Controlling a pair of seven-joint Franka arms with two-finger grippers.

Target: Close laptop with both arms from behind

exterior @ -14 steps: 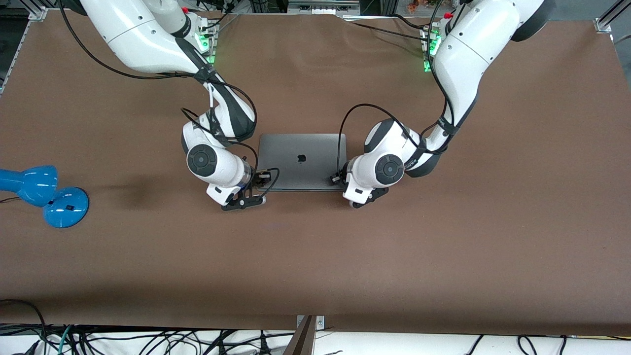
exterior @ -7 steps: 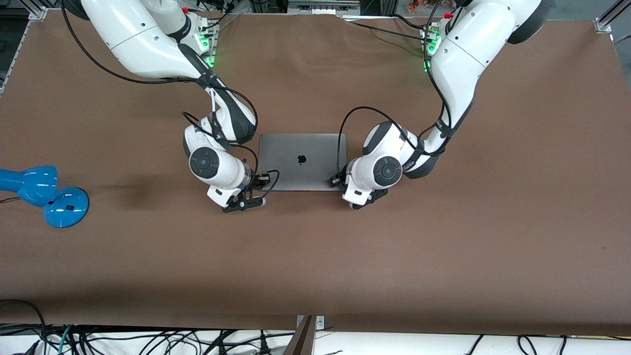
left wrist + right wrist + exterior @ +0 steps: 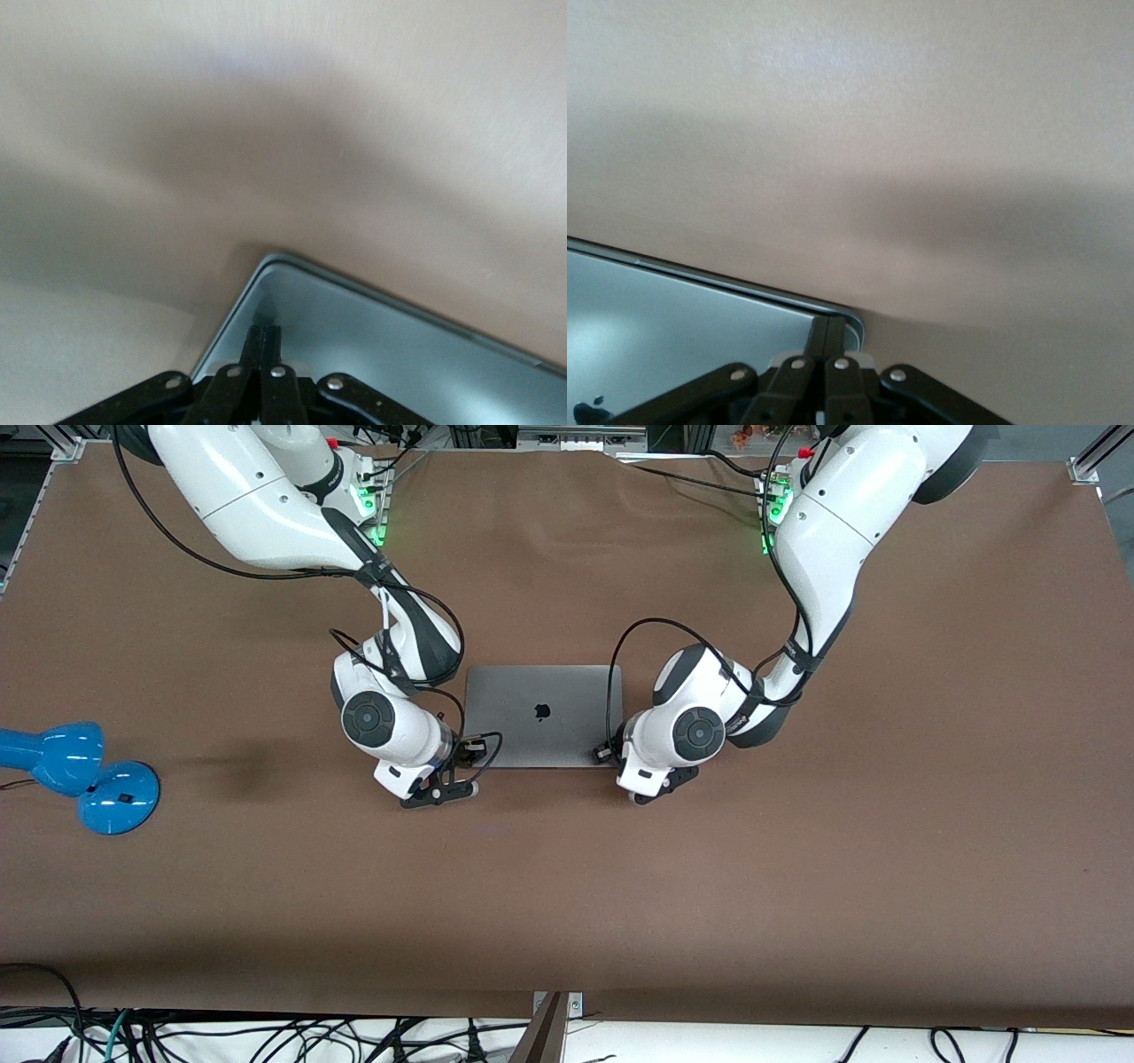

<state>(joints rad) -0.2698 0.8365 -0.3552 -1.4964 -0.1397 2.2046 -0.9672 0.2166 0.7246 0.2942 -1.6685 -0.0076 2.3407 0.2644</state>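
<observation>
- Blue desk lamp (image 3: 75, 775): lies on the brown desk (image 3: 797, 868) at the right arm's end, well apart from the laptop; unchanged from the earlier frames.
- Right claw (image 3: 461, 755): fingers pressed together, tips on the lid corner toward the right arm's end, at the edge nearer the front camera. The right wrist has shifted slightly since a second ago.
- Laptop (image 3: 542, 715): mid-desk, lid down flat, logo up; position unchanged.
- Left claw (image 3: 608, 749): fingers pressed together, resting on the corresponding lid corner toward the left arm's end. The wrist has barely moved.
</observation>
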